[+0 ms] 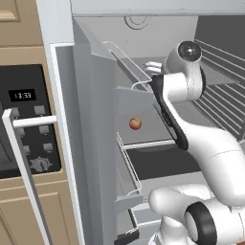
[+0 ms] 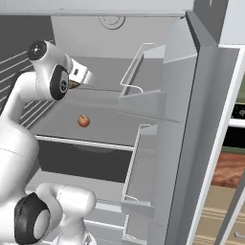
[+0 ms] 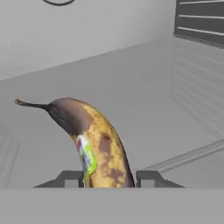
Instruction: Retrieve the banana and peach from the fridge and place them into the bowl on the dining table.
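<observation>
- Orange-red against the grey shelf, the peach point(image 1: 135, 123) sat alone in the left base view, below and well apart from the fingers point(image 1: 152, 67), which reached deep into the open fridge point(image 1: 95, 143) at an upper shelf. The grip itself could not be made out from this side.
- Seen from the right base view, the fingers point(image 2: 76, 82) were near the fridge's back wall, with a dark sliver of what looked like the banana point(image 2: 72, 85) tucked at the hand. The peach point(image 2: 83, 120) lay on the shelf beneath them, untouched.
- Looking along the hand, the fingers point(image 3: 108, 178) stood one on each side of the banana point(image 3: 94, 144), closed against its lower end. Its spotted yellow-brown body with a sticker rose straight up from between them, stem curving off to the left, and it seemed lifted clear of the shelf beyond.
- Judged from this, the task was in its early part: the banana was gripped but had not left the fridge, the peach was still to be picked, and both carries to the bowl on the dining table remained.
</observation>
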